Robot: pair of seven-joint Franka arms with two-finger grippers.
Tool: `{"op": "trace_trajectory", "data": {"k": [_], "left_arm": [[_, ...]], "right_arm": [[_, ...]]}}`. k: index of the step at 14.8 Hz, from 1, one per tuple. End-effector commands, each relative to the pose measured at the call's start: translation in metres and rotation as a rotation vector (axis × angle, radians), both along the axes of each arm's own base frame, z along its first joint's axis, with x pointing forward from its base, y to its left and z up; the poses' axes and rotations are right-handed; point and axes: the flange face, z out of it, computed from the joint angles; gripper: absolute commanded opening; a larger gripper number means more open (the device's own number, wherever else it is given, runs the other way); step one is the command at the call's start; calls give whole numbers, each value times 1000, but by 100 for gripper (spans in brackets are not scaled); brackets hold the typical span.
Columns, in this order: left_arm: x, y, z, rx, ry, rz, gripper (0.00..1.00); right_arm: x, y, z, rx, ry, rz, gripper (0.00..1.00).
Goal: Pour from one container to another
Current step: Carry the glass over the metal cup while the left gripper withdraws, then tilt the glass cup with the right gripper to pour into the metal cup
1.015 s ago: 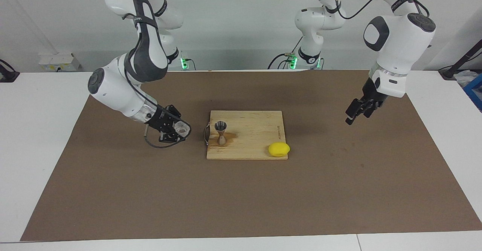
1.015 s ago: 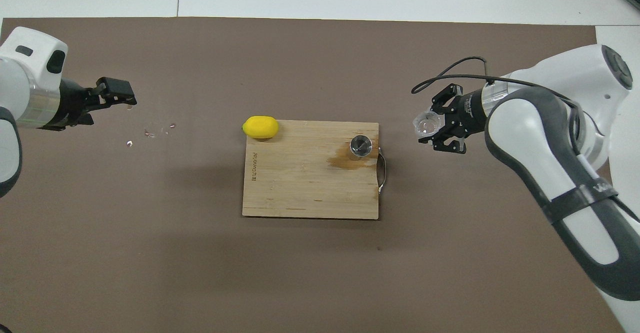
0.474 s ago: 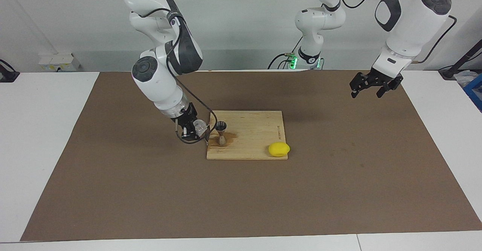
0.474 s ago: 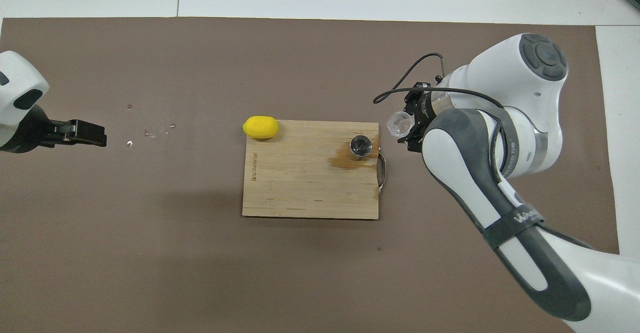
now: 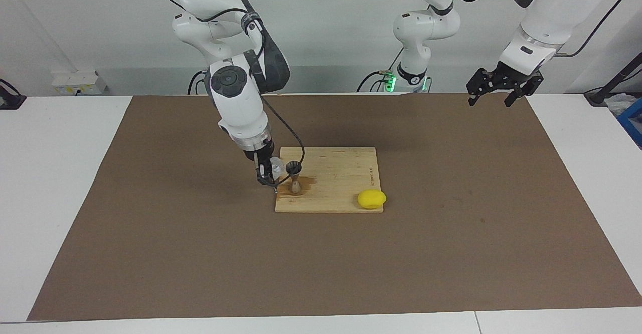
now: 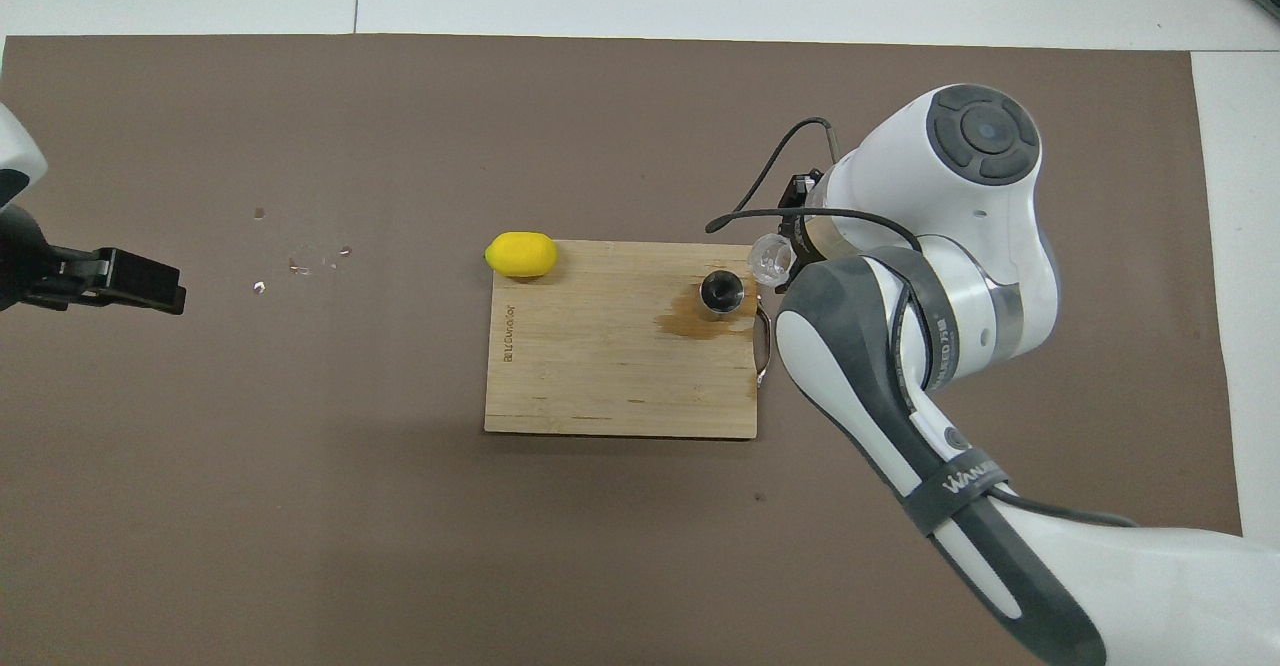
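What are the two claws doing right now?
Right claw: shut on the glass cup, tipped beside the jigger.
Left claw: open, empty, waiting.

Yellow lemon (image 5: 371, 199), pale wood board (image 5: 341, 183) w/ dark brown stain. Brown mat (image 5: 200, 254), white table (image 5: 50, 173). Steel jigger (image 5: 295, 176), clear cup (image 5: 277, 165).

right gripper (image 6: 790, 246) mostly hidden by arm

A robotics lab: two white Franka arms (image 5: 235, 73) stand bolted at the top of the frame along a white tabletop (image 5: 55, 173) covered by a brown mat (image 5: 451, 223), against a bare pale wall (image 5: 326, 23) with trailing cables (image 5: 373, 78) and green indicator lights (image 5: 391, 79).
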Motion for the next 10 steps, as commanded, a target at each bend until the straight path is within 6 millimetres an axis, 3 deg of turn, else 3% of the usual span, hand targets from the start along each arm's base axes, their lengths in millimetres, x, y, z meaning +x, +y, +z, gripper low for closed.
{"op": "trace_trajectory", "data": {"k": [1,10], "left_arm": [[-6,3,7,16,-1,-8,100],[-9,-1,2,15,7,-5,100]], "right_arm": [[3,17,3,-56,-41,8,0],[-13,50,-1,-188,-105,114,0]]}}
